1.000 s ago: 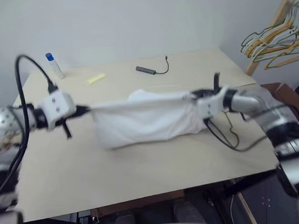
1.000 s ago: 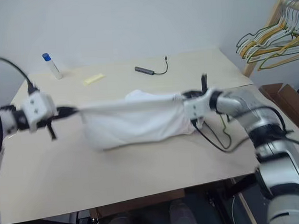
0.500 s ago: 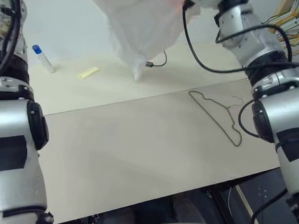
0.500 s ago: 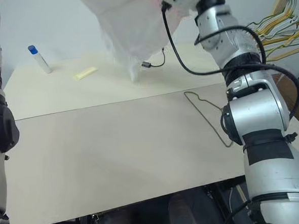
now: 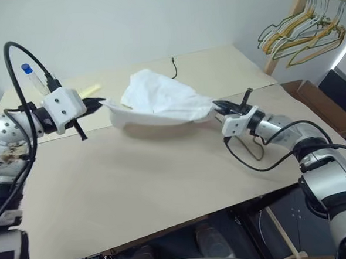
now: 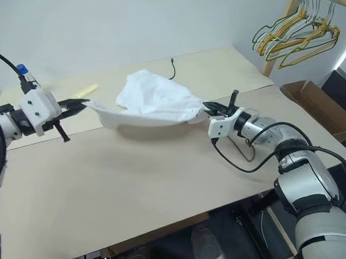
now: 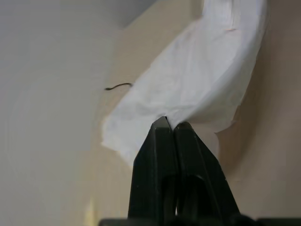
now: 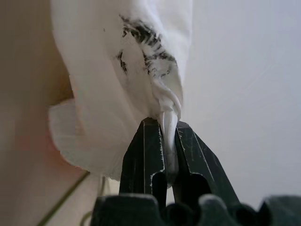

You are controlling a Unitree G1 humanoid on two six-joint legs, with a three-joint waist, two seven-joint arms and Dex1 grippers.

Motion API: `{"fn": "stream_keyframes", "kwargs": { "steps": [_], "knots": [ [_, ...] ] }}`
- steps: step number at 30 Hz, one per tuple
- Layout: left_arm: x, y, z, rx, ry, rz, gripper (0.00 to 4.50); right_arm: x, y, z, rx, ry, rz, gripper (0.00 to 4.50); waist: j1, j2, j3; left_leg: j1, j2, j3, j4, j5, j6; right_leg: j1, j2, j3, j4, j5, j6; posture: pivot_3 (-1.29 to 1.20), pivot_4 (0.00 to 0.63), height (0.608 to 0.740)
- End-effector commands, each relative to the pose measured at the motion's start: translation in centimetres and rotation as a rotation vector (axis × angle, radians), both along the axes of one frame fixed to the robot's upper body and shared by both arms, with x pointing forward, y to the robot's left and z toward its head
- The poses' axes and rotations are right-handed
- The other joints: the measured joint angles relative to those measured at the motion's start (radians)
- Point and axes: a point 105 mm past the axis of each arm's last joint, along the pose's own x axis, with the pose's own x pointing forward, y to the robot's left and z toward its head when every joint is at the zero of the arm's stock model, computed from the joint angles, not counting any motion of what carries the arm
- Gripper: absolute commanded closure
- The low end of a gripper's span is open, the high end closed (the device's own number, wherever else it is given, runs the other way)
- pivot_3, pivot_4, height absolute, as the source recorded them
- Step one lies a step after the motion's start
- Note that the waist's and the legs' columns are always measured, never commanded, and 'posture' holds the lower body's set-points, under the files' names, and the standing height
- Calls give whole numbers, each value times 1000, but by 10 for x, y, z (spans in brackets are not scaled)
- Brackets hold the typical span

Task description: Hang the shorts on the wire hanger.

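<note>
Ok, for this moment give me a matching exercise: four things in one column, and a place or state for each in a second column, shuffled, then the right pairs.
Things:
1. shorts
2. left gripper
3. wire hanger
4. clothes rack

Places or states:
A. lying on the table beside the right arm
B. stretched between both grippers
C. past the table's far right corner, hangers on it
D. shut on one end of the white cloth

Pairs: 1-B, 2-D, 3-A, 4-C

The shorts [image 6: 153, 101] sag between both grippers — left gripper [image 6: 80, 103], right gripper [image 6: 210, 109] — over the table [image 6: 135, 184].
</note>
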Motion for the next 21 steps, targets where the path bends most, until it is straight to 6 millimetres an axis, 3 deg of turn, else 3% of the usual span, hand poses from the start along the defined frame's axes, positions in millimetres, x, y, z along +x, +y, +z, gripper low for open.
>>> {"fn": "stream_keyframes", "kwargs": {
  "steps": [1, 5, 12, 17, 21],
  "knots": [
    [-39, 1, -7, 112, 187, -96, 4472, -12, 9, -6, -71, 21, 105, 4500, 3, 0, 0, 5, 0, 0, 0, -1, 1, 5, 1, 0, -2, 0, -1, -58, 0, 740],
    [-82, 11, -30, 258, 408, -157, 4472, -22, 12, -19, -135, 43, 153, 4500, 21, 0, 1, 22, 1, 0, -3, -3, 3, 23, 2, 0, -7, -3, -3, -51, 0, 740],
    [-155, -17, -50, 248, 676, -374, 4472, -33, 7, -38, -265, 6, 207, 4500, 73, 0, 1, 28, 3, 0, -6, -6, 3, 31, 2, -1, -13, -3, -5, -51, 0, 740],
    [-177, -40, -60, 185, 728, -427, 4472, -55, -6, -49, -316, 38, 281, 4500, 118, 0, 1, 29, 3, 0, -6, -6, 2, 33, 3, -2, -12, -4, -7, -58, 0, 740],
    [-188, -38, -73, 174, 768, -426, 4472, -89, -19, -57, -327, 115, 365, 4500, 133, 0, 1, 30, 3, 1, -6, -7, 3, 33, 3, -2, -13, -5, -8, -76, 0, 740]
  ]
}}
